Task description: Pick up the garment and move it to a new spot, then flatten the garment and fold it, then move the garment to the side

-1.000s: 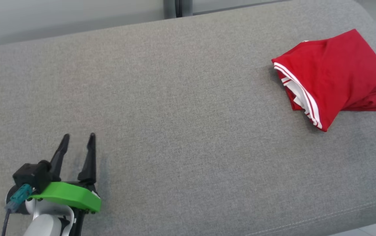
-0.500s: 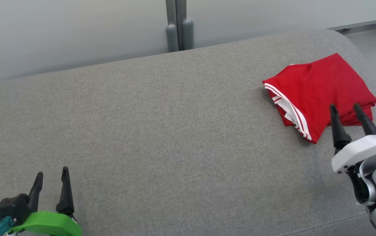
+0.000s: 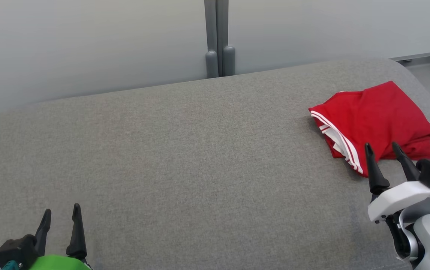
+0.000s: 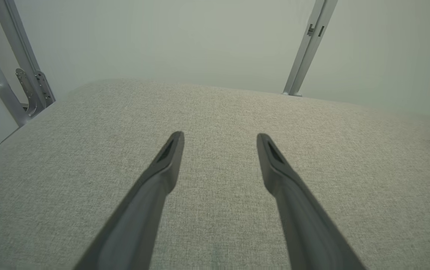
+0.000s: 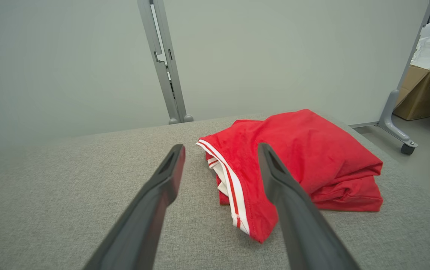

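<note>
Currently: red garment (image 3: 376, 120) w/ white stripes lies folded in a bundle on grey upholstered surface (image 3: 200, 157), at its far right end. R gripper (image 3: 381, 144) is just at garment's near edge, fingers spread wide, nothing btwn them. Tips overlap the cloth in head view; contact can't be told. L gripper (image 3: 62, 208) is at lower left, well apart from garment, likewise spread & empty.

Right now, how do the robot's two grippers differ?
The left gripper has a green body; the right gripper has a white one. The left gripper hangs over bare grey cushion, far from the red garment; the right gripper points at it from close by. Both are open and hold nothing.
</note>
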Motion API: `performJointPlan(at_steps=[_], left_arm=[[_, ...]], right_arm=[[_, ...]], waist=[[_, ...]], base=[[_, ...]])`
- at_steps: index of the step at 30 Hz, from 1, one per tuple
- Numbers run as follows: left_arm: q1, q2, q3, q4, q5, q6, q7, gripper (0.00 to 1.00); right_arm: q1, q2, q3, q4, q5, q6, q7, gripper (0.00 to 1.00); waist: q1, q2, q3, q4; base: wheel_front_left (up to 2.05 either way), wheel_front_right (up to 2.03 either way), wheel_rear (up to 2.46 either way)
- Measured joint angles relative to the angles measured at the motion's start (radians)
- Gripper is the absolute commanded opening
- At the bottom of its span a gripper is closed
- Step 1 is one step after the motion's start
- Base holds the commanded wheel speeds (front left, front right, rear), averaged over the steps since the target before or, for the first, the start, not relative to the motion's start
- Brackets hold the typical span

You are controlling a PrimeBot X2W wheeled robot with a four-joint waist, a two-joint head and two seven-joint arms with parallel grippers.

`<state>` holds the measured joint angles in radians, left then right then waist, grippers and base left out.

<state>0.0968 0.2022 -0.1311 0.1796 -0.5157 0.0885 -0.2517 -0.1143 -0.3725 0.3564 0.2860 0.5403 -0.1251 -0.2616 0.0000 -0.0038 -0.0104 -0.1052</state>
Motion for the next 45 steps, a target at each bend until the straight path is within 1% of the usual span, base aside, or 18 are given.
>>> performJointPlan(at_steps=[4, 5, 13, 21, 30, 35, 37, 39, 41, 44, 45], left_arm=[[0.013, -0.002, 0.000, -0.001, 0.000, 0.000, 0.000, 1.00], [0.015, -0.002, -0.001, -0.002, 0.000, -0.001, 0.000, 0.00], [0.034, -0.047, -0.011, 0.065, -0.008, -0.002, 0.005, 0.00], [0.033, -0.054, 0.003, 0.068, -0.090, -0.014, 0.033, 0.00], [0.030, -0.061, 0.021, 0.069, -0.179, -0.036, 0.067, 0.00], [0.026, -0.063, 0.033, 0.070, -0.229, -0.045, 0.083, 0.00], [0.025, -0.065, 0.035, 0.070, -0.246, -0.046, 0.090, 0.00], [0.023, -0.066, 0.039, 0.071, -0.272, -0.051, 0.098, 0.00], [0.018, -0.069, 0.043, 0.071, -0.289, -0.054, 0.103, 0.00], [0.007, -0.075, 0.053, 0.072, -0.316, -0.059, 0.116, 0.00], [0.004, -0.078, 0.056, 0.072, -0.329, -0.063, 0.120, 0.00]], right_arm=[[0.015, 0.011, -0.042, -0.014, -0.026, 0.000, 0.000, 1.00], [0.022, 0.015, -0.054, -0.017, -0.037, 0.000, 0.000, 0.00], [0.089, 0.085, -0.034, 0.042, -0.034, 0.002, 0.003, 0.00], [0.087, 0.094, -0.066, 0.039, 0.052, 0.018, 0.029, 0.00], [0.087, 0.120, -0.102, 0.033, 0.146, 0.037, 0.058, 0.00], [0.087, 0.125, -0.127, 0.032, 0.196, 0.046, 0.078, 0.00], [0.086, 0.130, -0.133, 0.031, 0.213, 0.054, 0.084, 0.00], [0.086, 0.137, -0.142, 0.029, 0.235, 0.055, 0.089, 0.00], [0.086, 0.145, -0.152, 0.028, 0.257, 0.064, 0.097, 0.00], [0.084, 0.153, -0.162, 0.027, 0.285, 0.066, 0.109, 0.00], [0.084, 0.154, -0.166, 0.027, 0.296, 0.072, 0.114, 0.00]], waist=[[0.0000, 0.0000, -0.009, 0.021], [0.0000, 0.0000, -0.011, 0.026], [0.0000, 0.0000, -0.011, 0.029], [0.0000, 0.0000, -0.009, 0.036], [0.0000, 0.0000, -0.007, 0.042], [0.0000, 0.0000, -0.006, 0.046], [-0.0001, 0.0000, -0.006, 0.047], [0.0000, 0.0000, -0.005, 0.048], [0.0000, 0.0000, -0.005, 0.050], [0.0000, 0.0000, -0.004, 0.052], [0.0000, 0.0001, -0.004, 0.053]], base=[[0.00, 0.00, 0.00], [0.00, 0.00, 0.00], [0.00, 0.00, 0.00], [0.00, 0.00, 0.00], [0.00, 0.00, 0.00], [0.00, 0.00, 0.00], [0.00, 0.00, 0.00], [0.00, 0.00, 0.00], [0.00, 0.00, 0.00], [0.00, 0.00, 0.00], [0.00, 0.00, 0.00]])
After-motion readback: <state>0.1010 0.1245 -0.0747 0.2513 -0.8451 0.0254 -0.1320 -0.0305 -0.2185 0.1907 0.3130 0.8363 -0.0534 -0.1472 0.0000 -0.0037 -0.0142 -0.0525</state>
